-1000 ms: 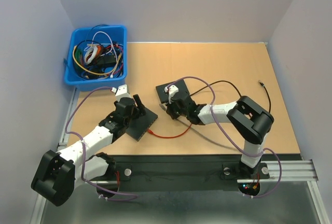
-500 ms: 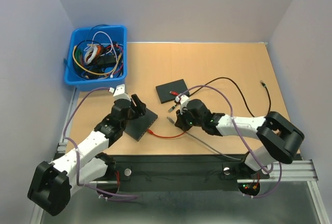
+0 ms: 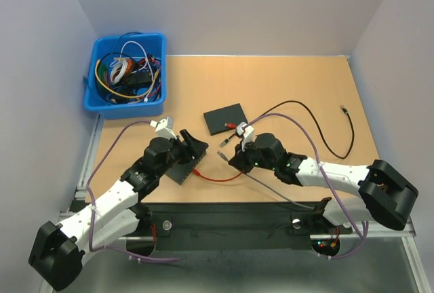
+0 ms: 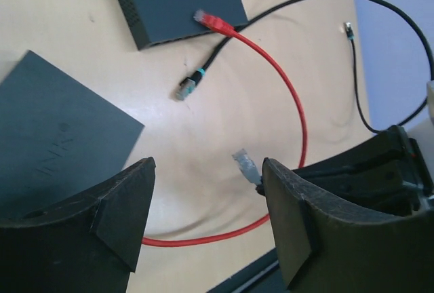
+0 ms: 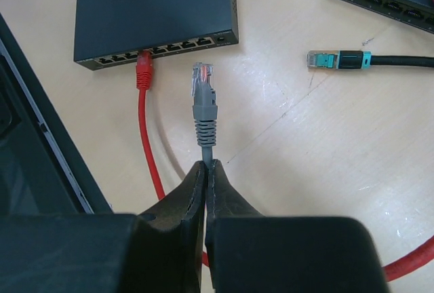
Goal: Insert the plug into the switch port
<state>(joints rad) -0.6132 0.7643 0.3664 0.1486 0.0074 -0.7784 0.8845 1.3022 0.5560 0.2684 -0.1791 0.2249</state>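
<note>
The grey plug (image 5: pixel 204 96), clear-tipped with a ribbed boot, juts from the right gripper (image 5: pixel 205 167), which is clenched on its cable end; it sits just short of the switch (image 5: pixel 156 15), beside a seated red plug (image 5: pixel 142 72); the left gripper (image 4: pixel 207 171) hangs wide open.

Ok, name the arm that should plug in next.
Right. The right gripper holds the grey plug by its cable, aimed at the switch ports. The left gripper is open, empty.

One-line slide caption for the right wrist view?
Right gripper pinches the grey cable, its plug poised short of the switch, beside a red plug in one port.
</note>
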